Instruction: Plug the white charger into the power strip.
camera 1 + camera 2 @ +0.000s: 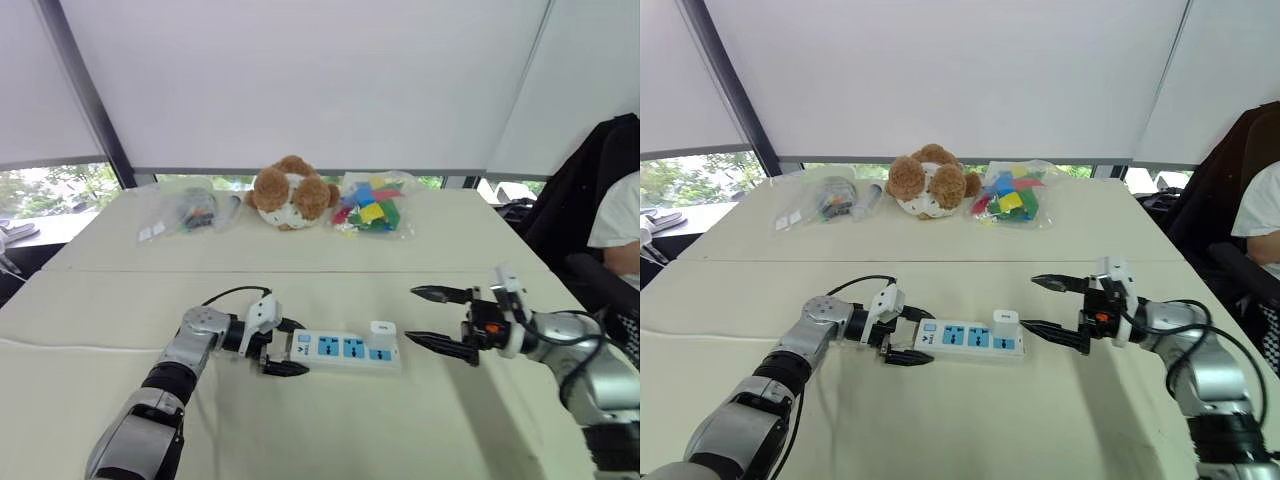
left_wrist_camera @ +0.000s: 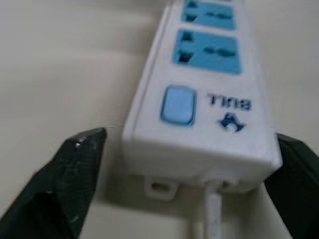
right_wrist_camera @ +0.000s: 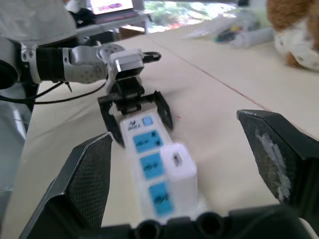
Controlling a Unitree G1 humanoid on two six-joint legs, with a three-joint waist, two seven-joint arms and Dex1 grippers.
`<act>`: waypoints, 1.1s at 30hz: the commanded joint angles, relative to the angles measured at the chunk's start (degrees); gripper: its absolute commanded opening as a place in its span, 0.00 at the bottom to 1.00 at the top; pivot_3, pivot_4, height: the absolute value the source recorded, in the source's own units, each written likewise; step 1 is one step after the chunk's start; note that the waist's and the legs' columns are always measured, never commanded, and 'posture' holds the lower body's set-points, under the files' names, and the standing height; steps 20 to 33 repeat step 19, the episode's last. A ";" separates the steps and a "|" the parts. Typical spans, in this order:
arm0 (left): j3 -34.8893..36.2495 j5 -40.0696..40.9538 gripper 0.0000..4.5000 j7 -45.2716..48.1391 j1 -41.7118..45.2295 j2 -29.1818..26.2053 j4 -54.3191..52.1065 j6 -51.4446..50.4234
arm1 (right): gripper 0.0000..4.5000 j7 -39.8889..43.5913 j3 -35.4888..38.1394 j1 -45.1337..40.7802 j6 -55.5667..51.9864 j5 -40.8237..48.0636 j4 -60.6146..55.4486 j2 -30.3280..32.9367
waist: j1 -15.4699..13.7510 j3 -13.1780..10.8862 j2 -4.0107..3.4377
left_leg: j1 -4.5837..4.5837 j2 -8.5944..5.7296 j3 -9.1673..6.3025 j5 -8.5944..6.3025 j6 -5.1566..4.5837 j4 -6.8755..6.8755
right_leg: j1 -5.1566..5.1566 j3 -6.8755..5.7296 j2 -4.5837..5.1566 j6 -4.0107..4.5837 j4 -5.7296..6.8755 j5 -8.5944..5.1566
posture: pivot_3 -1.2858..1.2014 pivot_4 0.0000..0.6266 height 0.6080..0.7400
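Mid frame on the desk (image 1: 330, 430) lies the power strip (image 1: 345, 350). My L jaws (image 1: 290, 347) sit spread round its cord end, prob. to stop it sliding; not squeezing, far as I can see. The white charger (image 1: 382, 329) stands in the strip's end socket, right of centre, and looks plugged in. My R jaws (image 1: 413, 314) hang wide apart, empty, just beside it. Further up: teddy bear (image 1: 290, 192), bag of blocks (image 1: 372, 205).

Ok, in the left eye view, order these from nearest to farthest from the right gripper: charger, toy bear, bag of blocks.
From the right gripper:
1. Charger, on the power strip, just left of it.
2. Bag of blocks, at the table's far side.
3. Toy bear, left of that bag.
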State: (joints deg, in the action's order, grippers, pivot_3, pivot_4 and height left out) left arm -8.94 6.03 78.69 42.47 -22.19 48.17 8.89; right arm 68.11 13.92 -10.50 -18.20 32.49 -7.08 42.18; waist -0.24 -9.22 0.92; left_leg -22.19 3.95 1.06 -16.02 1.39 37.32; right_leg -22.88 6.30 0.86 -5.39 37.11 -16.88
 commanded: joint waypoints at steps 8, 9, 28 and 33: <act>6.33 8.56 0.99 -1.86 -10.68 -11.40 -29.49 -21.70 | 0.97 -1.97 10.67 13.11 -9.33 5.91 -3.51 5.44 | 2.66 -0.20 0.14 | -0.24 0.06 -0.03 0.01 0.01 -0.25 | -0.45 0.03 -0.08 -0.57 0.13 0.23 | 0.52 0.24 0.99; 7.04 9.60 0.99 -2.06 -13.13 -13.54 -33.03 -24.74 | 0.97 -1.89 10.84 13.85 -9.39 5.64 -3.16 5.68 | 2.77 -0.20 0.13 | -0.22 0.07 -0.06 0.01 0.01 -0.26 | -0.45 0.01 -0.10 -0.59 0.14 0.22 | 0.52 0.24 0.99; 23.44 18.80 0.99 -19.11 -26.81 -16.36 -46.70 -39.87 | 0.97 -8.16 11.98 13.58 -10.39 6.57 -1.02 1.75 | 2.48 -0.56 0.26 | -0.24 0.07 -0.04 0.04 0.06 -0.10 | -0.37 0.01 0.00 -0.38 0.11 0.07 | 0.52 0.24 0.99; 23.44 18.80 0.99 -19.11 -26.81 -16.36 -46.70 -39.87 | 0.97 -8.16 11.98 13.58 -10.39 6.57 -1.02 1.75 | 2.48 -0.56 0.26 | -0.24 0.07 -0.04 0.04 0.06 -0.10 | -0.37 0.01 0.00 -0.38 0.11 0.07 | 0.52 0.24 0.99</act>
